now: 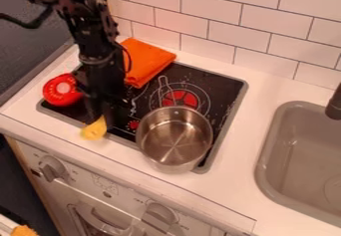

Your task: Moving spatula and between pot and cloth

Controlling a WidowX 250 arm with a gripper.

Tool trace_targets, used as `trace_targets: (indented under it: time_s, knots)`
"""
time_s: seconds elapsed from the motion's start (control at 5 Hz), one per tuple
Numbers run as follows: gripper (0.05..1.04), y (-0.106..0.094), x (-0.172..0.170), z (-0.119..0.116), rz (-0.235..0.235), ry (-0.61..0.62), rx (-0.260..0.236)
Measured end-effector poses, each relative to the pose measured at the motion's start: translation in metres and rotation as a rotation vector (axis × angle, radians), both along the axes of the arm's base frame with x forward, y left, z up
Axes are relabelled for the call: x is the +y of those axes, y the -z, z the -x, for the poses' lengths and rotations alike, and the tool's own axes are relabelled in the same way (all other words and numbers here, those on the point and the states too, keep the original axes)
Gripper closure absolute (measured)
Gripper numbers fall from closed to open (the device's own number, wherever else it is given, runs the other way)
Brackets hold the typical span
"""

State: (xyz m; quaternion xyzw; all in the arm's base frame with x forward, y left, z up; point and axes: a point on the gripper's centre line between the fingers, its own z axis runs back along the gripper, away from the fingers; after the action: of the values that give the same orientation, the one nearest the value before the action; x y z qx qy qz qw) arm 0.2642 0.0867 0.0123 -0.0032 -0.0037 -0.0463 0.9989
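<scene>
Clock read from the pot, twelve at top. Biggest risk: the black arm [100,48], upright at ten o'clock, could clip the steel pot [174,139] on a sideways swing, as the pot sits over the cooktop's near edge and a knock may slide or tip it. Next, the orange cloth [148,62], half past eleven, could get snagged or dragged, being folded right beside the arm. Spatula [164,84] (best guess: the yellow piece) is at nine o'clock, not yet between pot and cloth; its handle could roll or slip under a poor grasp, since it's thin and flat. Jaws of the gripper [101,114]: can't tell if spread or closed. The yellow piece [94,130], nine o'clock, is right at the gripper's tip; can't tell if it's held. Surface and room: white counter [250,130], tiled wall [223,23] from twelve to two, black cooktop [223,88], grey sink [293,153] at three, oven front [116,195] from six to eight, red round thing [62,89] at ten, dark faucet [335,103] between two and three.
</scene>
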Motion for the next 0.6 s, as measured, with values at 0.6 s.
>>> trace_targets:
  time_s: [0.6]
  knots:
    - [0.076,-0.041,-0.002,0.011,-0.001,-0.061,-0.054]
